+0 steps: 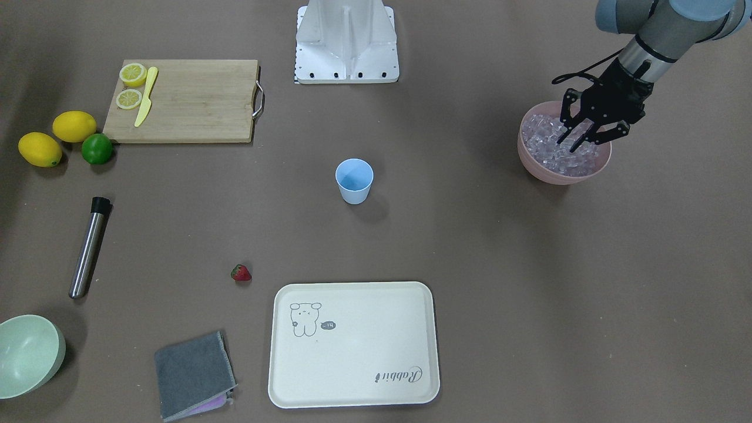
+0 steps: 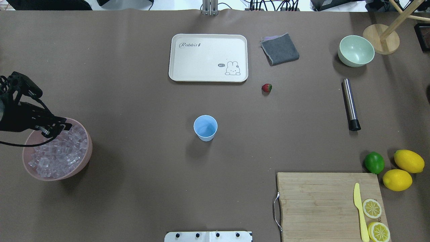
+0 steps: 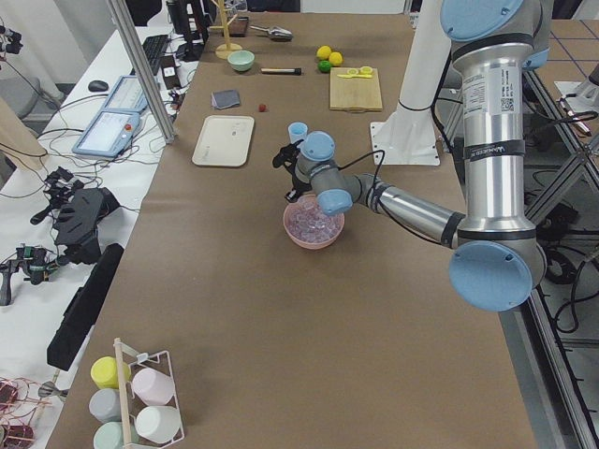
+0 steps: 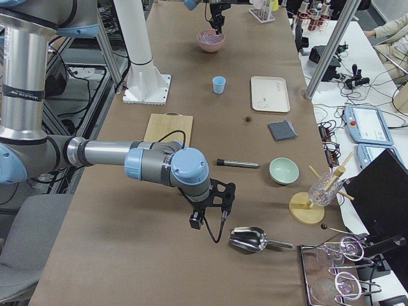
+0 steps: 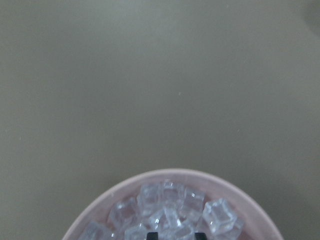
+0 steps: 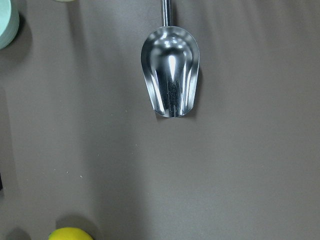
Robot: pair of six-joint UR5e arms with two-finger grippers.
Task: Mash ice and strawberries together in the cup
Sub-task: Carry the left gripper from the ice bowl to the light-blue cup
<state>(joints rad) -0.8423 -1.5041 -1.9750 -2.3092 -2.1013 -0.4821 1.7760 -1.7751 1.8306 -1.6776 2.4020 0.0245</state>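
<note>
The light-blue cup (image 1: 354,181) stands upright mid-table, and its inside looks empty from overhead (image 2: 205,127). The strawberry (image 1: 241,273) lies on the table near the tray. The ice (image 1: 546,141) fills a pink bowl (image 1: 564,176). My left gripper (image 1: 571,144) is above that bowl at its robot-side part. Its jaws stand narrow, with one ice cube (image 5: 175,231) between the fingertips (image 5: 152,235). My right gripper (image 4: 213,213) hovers over a metal scoop (image 6: 170,72). Its jaws are open.
A steel muddler (image 1: 90,247) lies beside the strawberry's side of the table. A cream tray (image 1: 352,343), grey cloth (image 1: 194,373), pale green bowl (image 1: 26,355), cutting board (image 1: 194,100) with lemon halves and knife, two lemons and a lime (image 1: 97,148) stand around.
</note>
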